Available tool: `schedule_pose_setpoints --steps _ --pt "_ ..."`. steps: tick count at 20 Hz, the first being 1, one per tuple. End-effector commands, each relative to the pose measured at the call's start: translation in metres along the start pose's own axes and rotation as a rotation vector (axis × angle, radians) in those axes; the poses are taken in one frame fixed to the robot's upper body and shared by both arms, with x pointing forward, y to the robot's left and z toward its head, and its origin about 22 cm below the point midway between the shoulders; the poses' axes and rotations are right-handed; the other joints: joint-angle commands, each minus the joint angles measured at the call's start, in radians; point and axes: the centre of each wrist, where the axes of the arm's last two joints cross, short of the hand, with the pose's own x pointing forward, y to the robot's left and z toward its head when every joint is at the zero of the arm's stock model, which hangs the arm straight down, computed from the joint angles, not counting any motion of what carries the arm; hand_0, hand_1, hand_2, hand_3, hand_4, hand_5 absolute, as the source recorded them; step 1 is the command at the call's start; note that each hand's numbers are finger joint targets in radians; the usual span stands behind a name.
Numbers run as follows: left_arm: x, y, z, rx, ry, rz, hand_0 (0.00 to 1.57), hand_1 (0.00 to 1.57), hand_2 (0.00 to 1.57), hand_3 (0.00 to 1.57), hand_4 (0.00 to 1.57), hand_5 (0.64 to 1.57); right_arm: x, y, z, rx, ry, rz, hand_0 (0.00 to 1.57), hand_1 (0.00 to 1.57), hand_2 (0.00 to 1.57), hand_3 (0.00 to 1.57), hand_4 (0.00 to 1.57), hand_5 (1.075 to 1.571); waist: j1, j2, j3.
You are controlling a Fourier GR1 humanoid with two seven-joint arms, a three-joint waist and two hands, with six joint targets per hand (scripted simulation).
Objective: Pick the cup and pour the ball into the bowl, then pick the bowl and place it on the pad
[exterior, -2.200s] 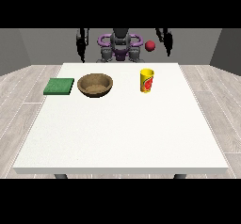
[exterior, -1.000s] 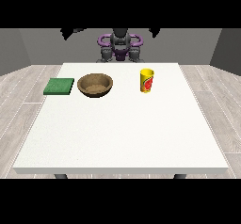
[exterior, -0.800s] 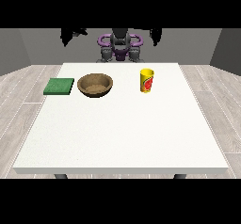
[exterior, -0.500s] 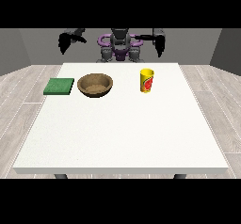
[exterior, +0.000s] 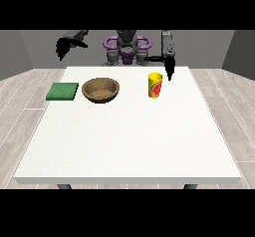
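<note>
A yellow cup with a red mark stands upright on the white table, right of centre near the far edge. No ball shows in this view. Left of the cup sits a brown bowl, and a flat green pad lies left of the bowl. The hand at the view's right hangs fingers down just behind and right of the cup, apart from it. The hand at the view's left is raised off the table's far left corner, holding nothing.
The robot's torso stands behind the far edge of the table. Grey floor planks surround the table on both sides.
The arm at the view's left has swung outward from near the robot's head. The hand at the view's right has dropped close to the cup. A red ball seen earliest near that hand no longer shows.
</note>
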Motion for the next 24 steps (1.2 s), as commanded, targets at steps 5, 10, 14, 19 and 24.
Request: schedule_pose_setpoints --steps 5,10,14,19,24 --pt "-0.043 -0.024 0.014 -0.004 0.05 -0.01 0.0 0.0 0.0 0.0 0.0 1.449 -0.001 -0.035 -0.011 -0.015 0.027 -0.004 0.0 0.0 0.0 0.0 0.18 1.571 0.002 -0.028 0.0005" --pt "-0.054 0.01 -0.008 0.111 -0.033 -0.008 0.0 0.0 0.0 0.0 0.0 1.464 0.041 -0.029 -0.026 0.037 -0.047 0.014 0.0 0.0 0.0 0.0 0.09 1.571 -0.086 0.071 -0.0004" --pt "-0.064 0.019 0.011 0.172 -0.049 -0.297 1.28 1.28 1.57 1.57 1.07 1.564 0.043 -0.043 -0.023 0.051 -0.081 0.003 0.0 0.0 0.0 0.04 0.0 1.571 -0.123 0.083 0.0003" --pt "-0.068 0.009 0.006 0.168 -0.009 -0.428 1.29 1.29 1.57 1.57 1.15 1.547 0.052 -0.061 -0.027 0.061 -0.013 0.014 0.0 0.0 0.0 0.12 0.0 1.57 -0.133 0.018 0.0006" --pt "-0.054 -0.037 -0.007 0.071 -0.016 -0.659 1.28 1.28 1.57 1.57 1.19 1.542 0.017 -0.051 -0.022 0.032 0.165 -0.031 0.0 0.0 0.0 0.23 0.16 1.569 -0.09 -0.184 0.0031"
